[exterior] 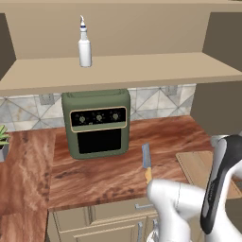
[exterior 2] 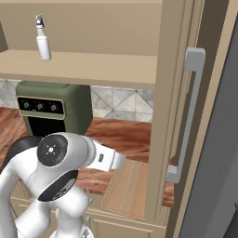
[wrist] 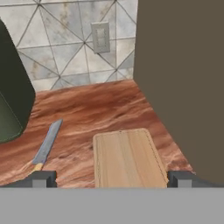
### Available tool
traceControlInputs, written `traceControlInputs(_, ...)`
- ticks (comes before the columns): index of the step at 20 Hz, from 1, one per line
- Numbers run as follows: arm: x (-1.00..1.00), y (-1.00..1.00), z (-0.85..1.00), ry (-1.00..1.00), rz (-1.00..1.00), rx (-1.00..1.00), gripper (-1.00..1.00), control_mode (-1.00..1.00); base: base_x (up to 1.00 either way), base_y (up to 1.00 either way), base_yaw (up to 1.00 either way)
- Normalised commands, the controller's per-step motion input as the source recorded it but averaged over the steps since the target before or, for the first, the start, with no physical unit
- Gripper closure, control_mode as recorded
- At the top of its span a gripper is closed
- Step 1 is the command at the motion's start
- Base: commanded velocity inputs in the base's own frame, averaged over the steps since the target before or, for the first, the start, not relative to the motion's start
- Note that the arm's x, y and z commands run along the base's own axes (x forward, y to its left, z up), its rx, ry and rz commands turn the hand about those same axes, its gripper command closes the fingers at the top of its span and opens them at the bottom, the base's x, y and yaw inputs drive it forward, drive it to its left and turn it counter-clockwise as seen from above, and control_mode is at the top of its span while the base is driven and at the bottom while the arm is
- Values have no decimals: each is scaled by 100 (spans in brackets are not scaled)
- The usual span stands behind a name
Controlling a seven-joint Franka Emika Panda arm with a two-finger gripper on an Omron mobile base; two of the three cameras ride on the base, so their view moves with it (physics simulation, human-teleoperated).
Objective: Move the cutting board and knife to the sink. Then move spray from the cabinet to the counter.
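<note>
Gripper (wrist: pixel 109 178) spread wide above cutting board (wrist: pixel 129 158) (near edge cut off), knife (wrist: pixel 46 145) handle half-hidden.

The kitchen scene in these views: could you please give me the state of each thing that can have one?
cutting board: flat on the counter, untouched.
knife: flat on the counter beside the board, apart from it.
spray: upright on the cabinet shelf.
green oven: door shut, standing on the counter.
end effector: open, holding nothing, fingertips either side of the board's near end.
</note>
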Motion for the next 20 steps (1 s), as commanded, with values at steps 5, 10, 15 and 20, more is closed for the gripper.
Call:
traceControlInputs(5, -39, 65, 0, -9, -6, 0, -100, -100, 0, 0, 0)
traceControlInputs(10, -8, 68, 0, -16, -15, 0, -100, -100, 0, 0, 0)
traceControlInputs(15, 4, 39, 0, -7, -1, 0, -100, -100, 0, 0, 0)
traceControlInputs(20, -11, 4, -6, 0, 0, 0, -100, 100, -14, 0, 0)
